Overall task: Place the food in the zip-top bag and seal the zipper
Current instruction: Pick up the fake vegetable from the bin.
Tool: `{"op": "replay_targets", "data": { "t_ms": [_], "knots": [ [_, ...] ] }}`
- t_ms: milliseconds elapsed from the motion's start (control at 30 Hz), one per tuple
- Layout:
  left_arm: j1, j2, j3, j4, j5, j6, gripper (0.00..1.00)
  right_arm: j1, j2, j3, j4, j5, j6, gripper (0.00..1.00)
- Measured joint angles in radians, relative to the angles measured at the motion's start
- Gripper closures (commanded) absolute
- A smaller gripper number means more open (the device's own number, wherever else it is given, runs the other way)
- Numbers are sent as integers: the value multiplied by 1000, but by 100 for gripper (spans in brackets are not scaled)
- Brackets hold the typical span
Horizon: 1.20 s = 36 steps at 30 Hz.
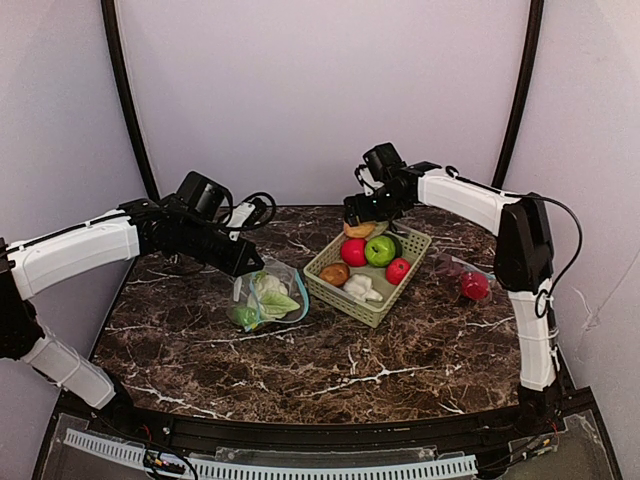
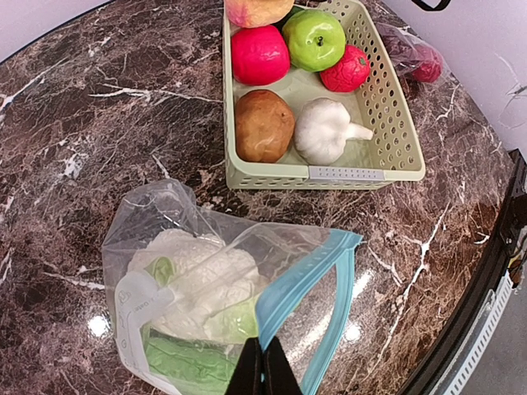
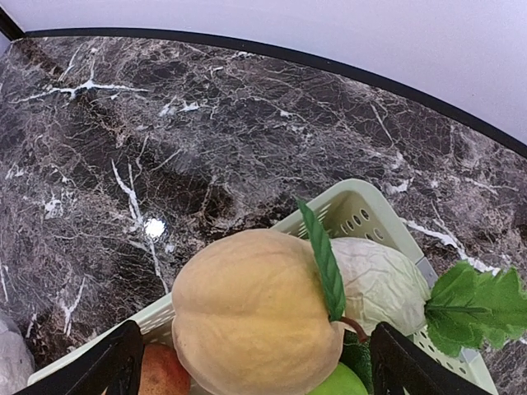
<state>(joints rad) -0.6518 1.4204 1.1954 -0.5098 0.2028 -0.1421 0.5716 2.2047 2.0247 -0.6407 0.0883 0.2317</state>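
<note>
The clear zip-top bag (image 2: 206, 288) with a blue zipper strip (image 2: 300, 280) lies on the table, its mouth facing the basket. A white cauliflower with green leaves (image 2: 193, 280) sits inside it. My left gripper (image 2: 265, 369) is shut on the bag's zipper edge; from above, the left gripper (image 1: 245, 262) sits at the bag (image 1: 270, 297). My right gripper (image 3: 255, 362) is open, its fingers (image 3: 111, 366) standing apart on either side of a tan peach (image 3: 251, 313) at the basket's far corner. The right gripper (image 1: 360, 214) hovers over that peach (image 1: 358, 230).
The pale green basket (image 2: 362, 173) also holds a pink-red fruit (image 2: 260, 54), a green apple (image 2: 313, 39), a red strawberry (image 2: 344, 69), a brown potato (image 2: 263, 125), a white garlic (image 2: 323, 132) and a white radish (image 3: 379, 280). A second clear bag with a red fruit (image 1: 473, 285) lies right of the basket.
</note>
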Motion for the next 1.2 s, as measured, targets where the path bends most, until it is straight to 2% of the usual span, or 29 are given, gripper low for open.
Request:
{"op": "replay_targets", "data": {
  "t_ms": [100, 433, 633, 933, 1067, 1200],
  "knots": [
    [0, 0, 0, 0, 0, 0, 99, -2, 17, 20, -8, -11, -10, 19],
    [0, 0, 0, 0, 0, 0, 99, -4, 70, 87, -42, -35, -19, 18],
    [0, 0, 0, 0, 1, 0, 99, -5, 92, 97, -64, -34, -17, 34],
    [0, 0, 0, 0, 2, 0, 99, -5, 92, 97, -65, -32, -22, 45],
    [0, 0, 0, 0, 6, 0, 99, -5, 59, 65, -62, -56, -26, 47],
    [8, 0, -1, 2, 18, 0, 99, 2, -72, -33, -50, -106, -48, 48]
  ]
}}
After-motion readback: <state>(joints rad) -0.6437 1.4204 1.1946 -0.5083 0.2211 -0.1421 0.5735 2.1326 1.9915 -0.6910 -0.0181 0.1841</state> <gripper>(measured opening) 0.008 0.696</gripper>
